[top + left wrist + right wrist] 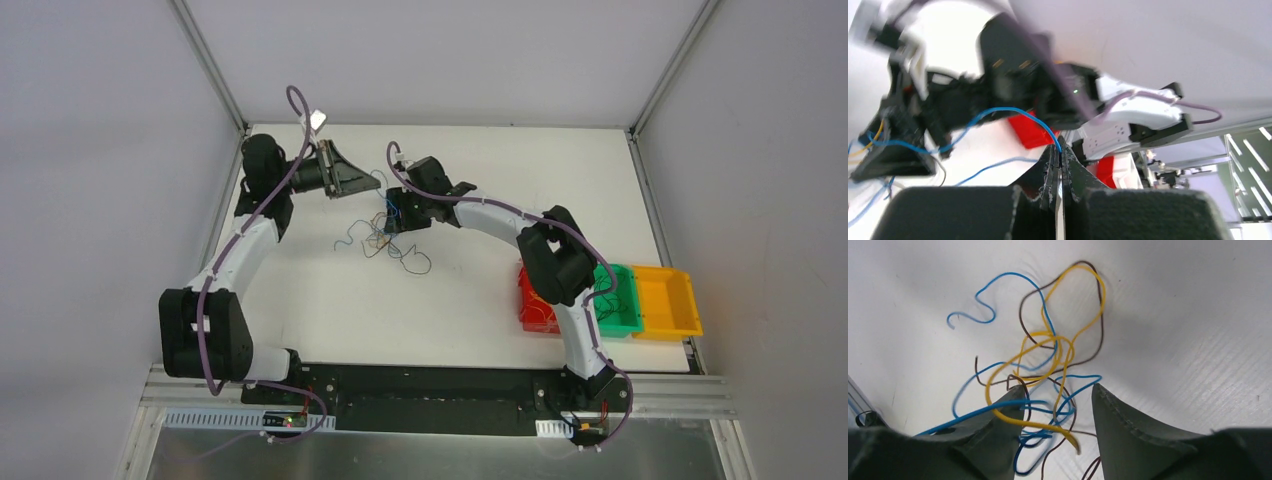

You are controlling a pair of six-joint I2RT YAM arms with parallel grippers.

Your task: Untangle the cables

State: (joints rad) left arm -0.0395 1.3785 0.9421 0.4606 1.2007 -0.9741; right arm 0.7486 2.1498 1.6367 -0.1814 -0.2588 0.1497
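The cables (385, 243) lie as a loose tangle of thin blue, yellow and dark brown wires (1058, 347) on the white table. My left gripper (372, 183) is raised just left of the tangle and is shut on a blue cable (1013, 110), which arcs from its closed tips (1060, 156) toward the right arm. My right gripper (398, 222) hangs low over the tangle. Its jaws (1058, 392) are open, with blue, yellow and brown strands between them. A blue strand and a yellow one (1008, 416) cross over its left finger (993, 445).
Red (532, 318), green (625, 315) and yellow (668, 300) bins stand in a row at the right, partly under the right arm. Enclosure walls rise close behind and to both sides. A black rail (430, 390) with the arm bases runs along the near edge.
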